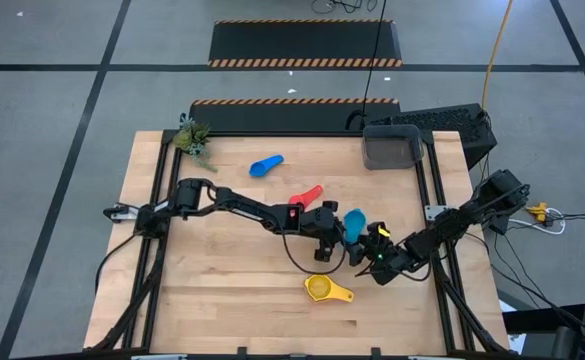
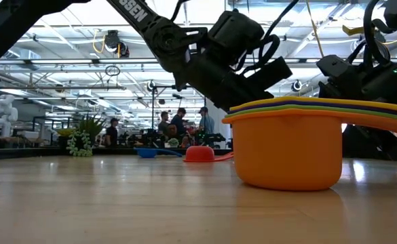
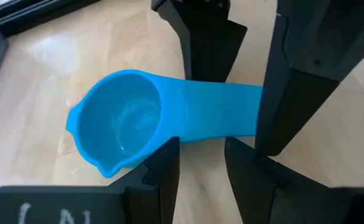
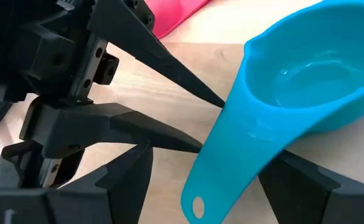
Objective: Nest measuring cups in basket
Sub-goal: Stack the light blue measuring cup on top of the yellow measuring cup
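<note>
Nearest the low camera sits a nested stack of measuring cups, orange outermost with yellow, green and navy rims showing inside it; from above it is the yellow-looking cup on the front part of the desk. Behind it both arms meet over the light blue cup. Left tool has its fingers closed on that cup's handle. Right tool faces it with fingers spread wide on either side of the same handle, not gripping. Red cup lies just beside the left arm, the blue cup farther back. At the back right corner stands the basket; nothing can be seen in it. A small plant occupies the back left corner, and a black keyboard lies behind the basket.
</note>
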{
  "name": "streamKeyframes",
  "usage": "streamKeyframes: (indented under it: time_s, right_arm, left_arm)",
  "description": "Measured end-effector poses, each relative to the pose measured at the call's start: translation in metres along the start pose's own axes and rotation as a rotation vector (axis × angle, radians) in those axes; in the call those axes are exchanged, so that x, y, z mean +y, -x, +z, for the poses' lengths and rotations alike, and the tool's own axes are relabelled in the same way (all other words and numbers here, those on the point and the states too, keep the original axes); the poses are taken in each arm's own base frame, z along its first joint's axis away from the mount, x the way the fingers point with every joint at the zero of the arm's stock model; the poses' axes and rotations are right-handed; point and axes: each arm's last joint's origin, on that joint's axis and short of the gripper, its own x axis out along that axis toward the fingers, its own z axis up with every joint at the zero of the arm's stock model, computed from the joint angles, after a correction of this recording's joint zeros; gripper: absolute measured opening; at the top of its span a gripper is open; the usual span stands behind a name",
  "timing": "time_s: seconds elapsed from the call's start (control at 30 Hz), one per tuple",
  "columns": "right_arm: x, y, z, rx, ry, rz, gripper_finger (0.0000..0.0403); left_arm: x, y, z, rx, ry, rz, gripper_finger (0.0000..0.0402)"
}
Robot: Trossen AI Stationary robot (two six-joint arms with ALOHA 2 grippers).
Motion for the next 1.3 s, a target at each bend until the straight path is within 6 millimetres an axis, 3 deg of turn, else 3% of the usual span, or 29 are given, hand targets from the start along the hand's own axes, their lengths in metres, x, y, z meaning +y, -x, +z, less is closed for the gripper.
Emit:
streamKeyframes:
  time_s: [0.5, 0.8, 1.13, 1.3]
  right_arm:
    - [0.0, 0.0, 0.0, -0.002, 0.005, -0.001, 0.0252]
    - [0.0, 0.0, 0.0, 0.024, 0.008, -0.004, 0.014]
    - [-0.002, 0.0, -0.002, 0.078, 0.049, -0.012, 0.0013]
    - [0.001, 0.002, -0.001, 0.152, 0.119, 0.01, 0.0007]
  left_arm:
    - [0.0, 0.0, 0.0, 0.003, 0.001, 0.002, 0.0131]
    - [0.0, 0.002, 0.0, 0.029, -0.001, -0.001, 0.0131]
    - [0.01, 0.033, 0.02, 0.109, 0.017, 0.062, 0.0131]
    - [0.009, 0.041, 0.027, 0.104, 0.013, 0.078, 0.0131]
